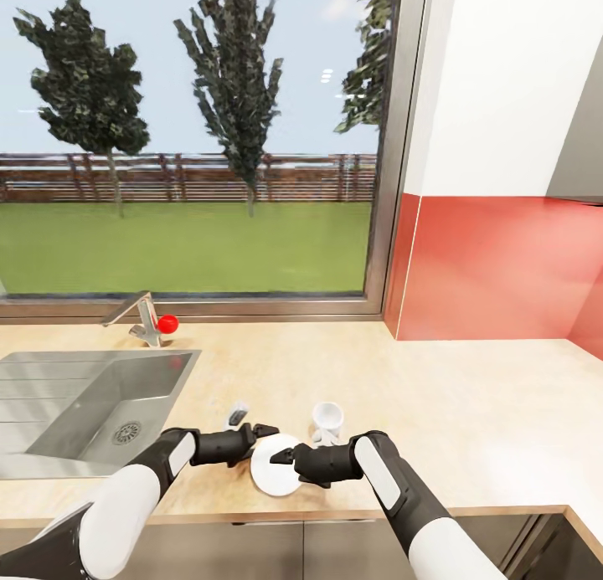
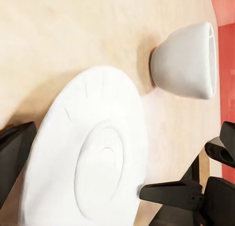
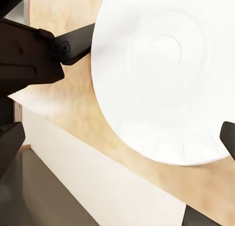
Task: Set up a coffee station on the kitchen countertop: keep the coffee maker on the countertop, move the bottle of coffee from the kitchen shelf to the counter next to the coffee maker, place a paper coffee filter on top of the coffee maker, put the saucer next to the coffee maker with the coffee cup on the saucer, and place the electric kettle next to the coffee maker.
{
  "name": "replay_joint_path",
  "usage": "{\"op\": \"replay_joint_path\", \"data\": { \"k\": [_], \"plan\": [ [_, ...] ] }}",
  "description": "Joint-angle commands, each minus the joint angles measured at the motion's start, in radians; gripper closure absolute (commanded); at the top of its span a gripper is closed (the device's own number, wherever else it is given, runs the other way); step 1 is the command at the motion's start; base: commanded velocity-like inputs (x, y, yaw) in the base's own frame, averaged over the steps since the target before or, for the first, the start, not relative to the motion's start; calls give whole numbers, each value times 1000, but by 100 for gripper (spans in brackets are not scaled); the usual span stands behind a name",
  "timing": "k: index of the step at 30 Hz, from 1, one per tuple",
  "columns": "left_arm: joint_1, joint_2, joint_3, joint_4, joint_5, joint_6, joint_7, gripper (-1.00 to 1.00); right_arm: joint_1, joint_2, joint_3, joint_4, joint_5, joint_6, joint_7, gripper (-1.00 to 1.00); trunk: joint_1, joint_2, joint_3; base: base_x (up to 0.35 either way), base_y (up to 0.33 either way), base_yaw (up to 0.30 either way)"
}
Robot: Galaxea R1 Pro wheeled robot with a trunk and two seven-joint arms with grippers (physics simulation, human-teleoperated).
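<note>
At the far left of the head view, the steel sink (image 1: pixel 84 396) is set into the light wood desk (image 1: pixel 469 396), with a tap (image 1: pixel 138 319) behind it. The left gripper (image 1: pixel 270 430) is held low at the saucer's left edge, its jaws spread wide and closed on nothing; one fingertip is seen past the saucer rim in the right wrist view. The saucer (image 1: pixel 272 473) lies flat on the desk near the front edge, between the 2 grippers. The right gripper (image 1: pixel 278 458) is reached in over the saucer from the right, its jaws also open, with the rim lying between them but not clamped. The coffee cup (image 1: pixel 327 418) stands upright on the desk just beyond the saucer, apart from it and off its surface.

The saucer step appears to be in hand: 1 gripper must be closed on the rim so the plate can be lifted. The thin, flat rim is likely to slip unless it is pinched squarely.
</note>
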Motion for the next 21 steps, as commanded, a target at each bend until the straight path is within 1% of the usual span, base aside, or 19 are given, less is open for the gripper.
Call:
{"op": "replay_joint_path", "data": {
  "k": [1,5,18,19,21],
  "plan": [
    [0,-4,-1,-1,-21,6,-2,-100,0,0,0,0,13,2,9,-100,0,0,-1,0,0,0],
    [0,-13,-1,-1,-23,7,-2,-100,0,0,0,0,13,2,9,-100,0,0,-1,0,0,0],
    [0,-24,-1,-1,-23,7,-3,-100,0,0,0,0,13,2,9,-100,0,0,-1,0,0,0],
    [0,-24,-1,-1,-23,7,-3,100,0,0,0,7,13,2,9,-100,0,0,-1,0,0,0],
    [0,-24,-1,-1,-23,7,-3,100,0,0,0,21,13,2,9,-100,0,0,-1,0,0,0]
  ]
}}
